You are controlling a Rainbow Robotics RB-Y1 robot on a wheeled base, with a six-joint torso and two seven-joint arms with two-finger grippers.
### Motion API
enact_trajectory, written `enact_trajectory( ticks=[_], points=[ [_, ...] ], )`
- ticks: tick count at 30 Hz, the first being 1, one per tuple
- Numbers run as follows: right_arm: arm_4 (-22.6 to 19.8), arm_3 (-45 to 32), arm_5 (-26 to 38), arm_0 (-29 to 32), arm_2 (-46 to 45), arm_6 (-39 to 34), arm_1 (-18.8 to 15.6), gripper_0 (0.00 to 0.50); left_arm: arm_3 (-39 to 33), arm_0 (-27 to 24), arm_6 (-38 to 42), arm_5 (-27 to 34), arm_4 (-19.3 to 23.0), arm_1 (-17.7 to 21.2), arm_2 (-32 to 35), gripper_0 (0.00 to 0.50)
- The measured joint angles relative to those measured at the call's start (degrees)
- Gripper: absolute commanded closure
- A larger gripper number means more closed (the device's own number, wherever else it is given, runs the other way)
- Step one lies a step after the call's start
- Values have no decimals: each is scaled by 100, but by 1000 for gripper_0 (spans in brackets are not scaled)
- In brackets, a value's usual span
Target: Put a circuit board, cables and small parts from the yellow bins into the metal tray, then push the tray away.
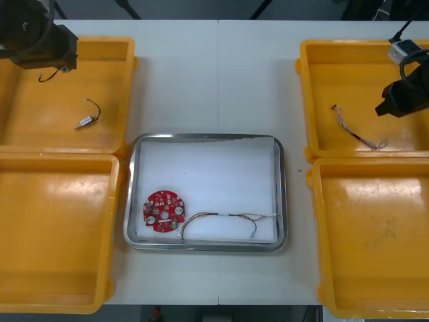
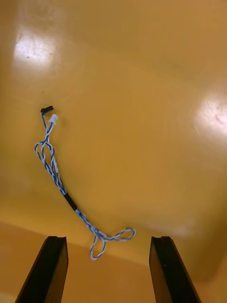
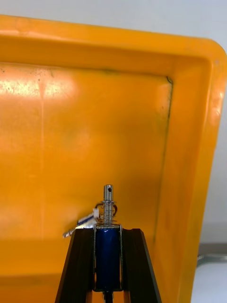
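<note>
Four yellow bins (image 1: 60, 235) flank the metal tray (image 1: 208, 137); circuit board (image 1: 165, 210) and thin cable (image 1: 221, 216) hug its near rim, far half open. Right jaws, spread, hover over the far-right bin's blue-and-white cable (image 2: 70, 201); left jaws, over the far-left bin, clamp a small metal part (image 3: 108, 246).

Workshop: yellow bins (image 1: 60, 201), metal tray (image 1: 221, 171).

Outer sides of all four yellow bins (image 1: 60, 221), cut off by the front view's edges.
</note>
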Motion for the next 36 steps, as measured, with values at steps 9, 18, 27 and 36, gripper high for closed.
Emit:
enact_trajectory(
  ticks=[9,18,27,36],
  points=[
    [0,457,-691,-5,484,714,128,0,-1214,41,466,1046,-12,90,264,500],
    [-2,534,-1002,-7,1146,829,146,0,-2559,537,3277,1287,8,110,560,500],
    [-4,763,-1060,-12,1225,829,286,0,-3419,831,3594,1462,166,111,520,500],
    [-9,790,-1060,-15,1349,830,323,0,-4186,853,4424,1462,-402,100,-363,500]
  ],
)
